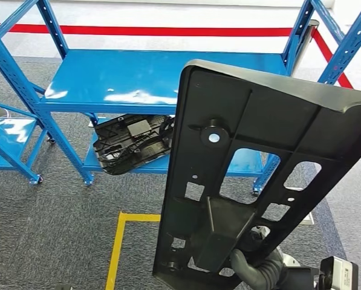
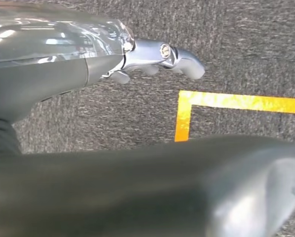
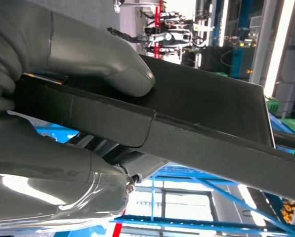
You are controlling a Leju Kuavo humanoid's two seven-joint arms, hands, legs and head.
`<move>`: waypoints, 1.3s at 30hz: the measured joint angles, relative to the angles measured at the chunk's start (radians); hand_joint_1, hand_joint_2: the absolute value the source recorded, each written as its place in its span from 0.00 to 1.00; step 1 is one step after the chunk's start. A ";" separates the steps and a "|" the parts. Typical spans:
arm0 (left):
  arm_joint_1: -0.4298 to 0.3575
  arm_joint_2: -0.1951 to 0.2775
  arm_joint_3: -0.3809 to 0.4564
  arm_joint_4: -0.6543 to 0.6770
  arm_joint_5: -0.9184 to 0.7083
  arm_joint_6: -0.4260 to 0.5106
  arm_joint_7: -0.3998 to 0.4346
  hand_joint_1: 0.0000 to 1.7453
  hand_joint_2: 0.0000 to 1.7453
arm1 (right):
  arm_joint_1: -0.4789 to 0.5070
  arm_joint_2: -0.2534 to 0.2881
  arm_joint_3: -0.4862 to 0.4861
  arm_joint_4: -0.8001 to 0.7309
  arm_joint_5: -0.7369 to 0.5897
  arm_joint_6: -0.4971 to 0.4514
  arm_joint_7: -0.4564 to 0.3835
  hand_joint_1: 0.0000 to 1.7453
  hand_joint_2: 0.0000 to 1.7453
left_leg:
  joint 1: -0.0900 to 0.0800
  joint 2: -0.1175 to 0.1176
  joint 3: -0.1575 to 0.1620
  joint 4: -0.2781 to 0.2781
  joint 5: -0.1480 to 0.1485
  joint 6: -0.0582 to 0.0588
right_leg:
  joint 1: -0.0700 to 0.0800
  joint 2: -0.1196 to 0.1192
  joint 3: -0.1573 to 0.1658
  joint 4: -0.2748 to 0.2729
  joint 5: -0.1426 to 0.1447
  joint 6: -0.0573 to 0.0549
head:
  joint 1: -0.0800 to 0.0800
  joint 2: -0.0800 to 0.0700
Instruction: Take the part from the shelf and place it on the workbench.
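1. The right hand (image 1: 256, 272) is grasping a large black plastic panel (image 1: 260, 175), ribbed and full of cut-outs, by its lower edge. The panel is standing up tilted in front of the head camera, clear of the blue shelf (image 1: 160, 78).
2. In the right wrist view the thumb (image 3: 131, 79) is pressing on one face of the panel (image 3: 198, 118) and the fingers (image 3: 63, 192) are lying under the other — a clamp on a thin edge.
3. The left hand (image 2: 164, 54) is hanging over grey carpet near a yellow floor line (image 2: 231, 101), fingers out, holding nothing.
4. Judged from this, the carry is the step in hand. Doing it well probably means keeping the clamp firm, since the long panel is levering on the grip, and turning slowly.
5. A second black part (image 1: 132, 142) is lying on the lower shelf.
6. Hard to make out: the bench is nowhere to be seen, and the panel is hiding most of the right hand.
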 joint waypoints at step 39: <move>-0.001 0.000 0.000 0.000 0.000 0.000 0.000 0.00 1.00 | -0.001 0.000 0.000 0.001 0.000 0.000 0.000 1.00 1.00 | -0.006 -0.001 -0.004 0.020 -0.017 -0.025 | -0.001 0.002 0.116 -0.265 0.119 -0.024 | -0.001 0.000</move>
